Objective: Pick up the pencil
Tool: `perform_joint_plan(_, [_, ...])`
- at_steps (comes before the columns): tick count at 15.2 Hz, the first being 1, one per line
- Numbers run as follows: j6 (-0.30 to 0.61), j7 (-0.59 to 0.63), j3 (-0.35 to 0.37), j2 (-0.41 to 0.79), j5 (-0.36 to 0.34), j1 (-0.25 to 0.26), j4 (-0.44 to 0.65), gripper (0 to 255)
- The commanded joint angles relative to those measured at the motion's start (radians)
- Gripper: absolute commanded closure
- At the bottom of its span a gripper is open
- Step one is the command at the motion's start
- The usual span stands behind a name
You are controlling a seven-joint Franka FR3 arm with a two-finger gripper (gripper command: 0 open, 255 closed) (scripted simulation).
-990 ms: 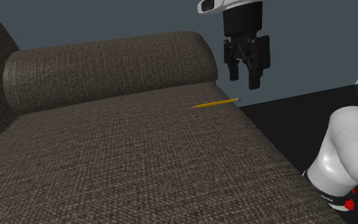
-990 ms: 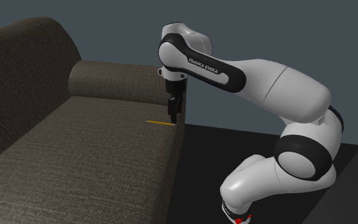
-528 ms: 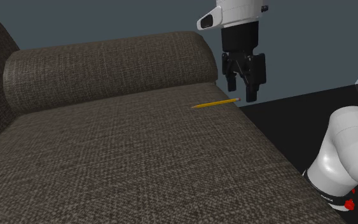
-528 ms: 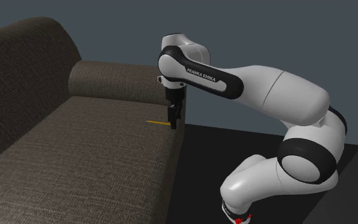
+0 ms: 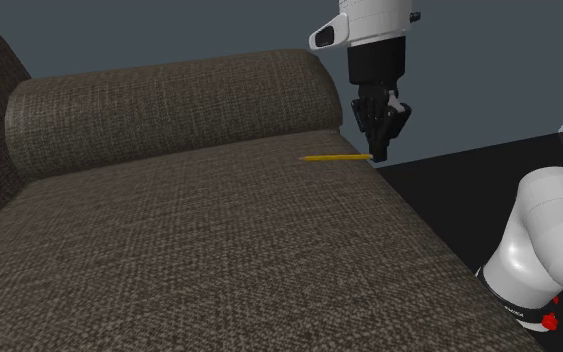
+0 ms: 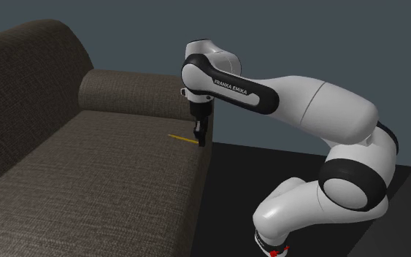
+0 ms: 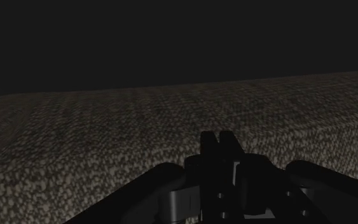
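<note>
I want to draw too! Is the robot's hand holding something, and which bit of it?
The hand looks shut on the yellow pencil, pinching the end nearest the sofa's edge, though the exact contact is hard to see.

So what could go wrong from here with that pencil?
1. The tool looks closed on just the very end of the pencil, with most of its length sticking out sideways. It might swivel or slip free when lifted.
2. That end sits right at the sofa's side edge, so a dropped pencil could roll off the seat.
</note>
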Motion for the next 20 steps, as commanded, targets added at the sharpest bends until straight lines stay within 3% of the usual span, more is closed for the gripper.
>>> perform_joint_plan(1, [0.0, 0.0, 0.0, 0.0, 0.0, 0.0, 0.0, 255])
perform_joint_plan(20, [-0.194, 0.037, -0.011, 0.082, -0.001, 0.0, 0.278, 255])
